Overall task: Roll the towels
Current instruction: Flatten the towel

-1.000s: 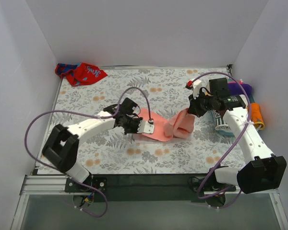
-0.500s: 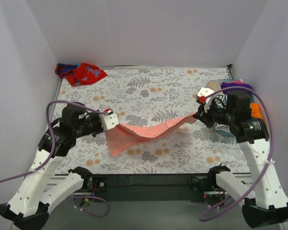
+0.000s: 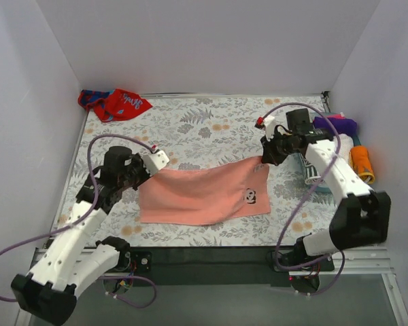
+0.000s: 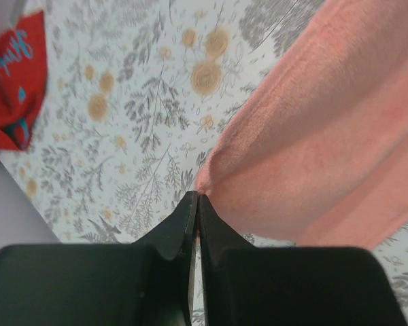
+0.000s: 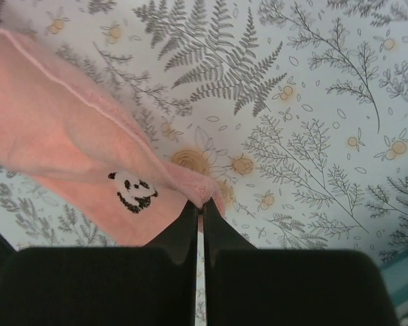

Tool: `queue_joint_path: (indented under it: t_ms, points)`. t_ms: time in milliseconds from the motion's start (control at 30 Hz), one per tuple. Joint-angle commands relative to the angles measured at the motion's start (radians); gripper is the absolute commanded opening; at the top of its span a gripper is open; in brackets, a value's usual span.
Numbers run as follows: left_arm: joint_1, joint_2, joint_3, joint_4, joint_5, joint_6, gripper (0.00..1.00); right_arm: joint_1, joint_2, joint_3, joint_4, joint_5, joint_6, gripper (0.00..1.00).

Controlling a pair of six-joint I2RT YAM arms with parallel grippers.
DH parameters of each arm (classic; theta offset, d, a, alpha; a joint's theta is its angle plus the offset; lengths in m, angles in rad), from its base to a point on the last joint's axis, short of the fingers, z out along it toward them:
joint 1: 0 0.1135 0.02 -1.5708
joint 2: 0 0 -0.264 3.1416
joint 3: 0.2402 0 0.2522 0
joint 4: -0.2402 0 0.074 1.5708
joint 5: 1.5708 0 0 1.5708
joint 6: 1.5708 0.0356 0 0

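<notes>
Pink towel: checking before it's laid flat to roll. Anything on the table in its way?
Nothing visible. The left gripper and right gripper pinch corners of the pink towel; the red towel lies apart in the far left corner.

floral-covered table (image 3: 211, 129) | pink towel (image 3: 204, 197) centre | red-blue towel (image 3: 114, 103) far-left corner | rolls (image 3: 364, 165) right edge

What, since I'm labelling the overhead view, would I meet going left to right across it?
red-and-blue towel → left gripper → pink towel → right gripper → orange roll
</notes>
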Motion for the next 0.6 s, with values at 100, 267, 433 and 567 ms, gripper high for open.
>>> queue_joint_path:
  t_ms: [100, 267, 433, 567]
  points:
    - [0.267, 0.330, -0.047, 0.395, 0.136, 0.011, 0.00, -0.001, 0.284, 0.170, 0.165, 0.095, 0.079, 0.01]
    - [0.331, 0.635, 0.114, 0.478, 0.257, 0.013, 0.00, 0.000, 0.459, 0.283, 0.191, 0.135, 0.139, 0.13]
    - [0.362, 0.927, 0.309, 0.401, 0.284, -0.027, 0.43, -0.003, 0.611, 0.478, 0.167, 0.227, 0.216, 0.67]
    - [0.438, 0.935, 0.401, 0.303, 0.341, -0.067, 0.58, -0.014, 0.582, 0.521, 0.121, 0.235, 0.205, 0.67]
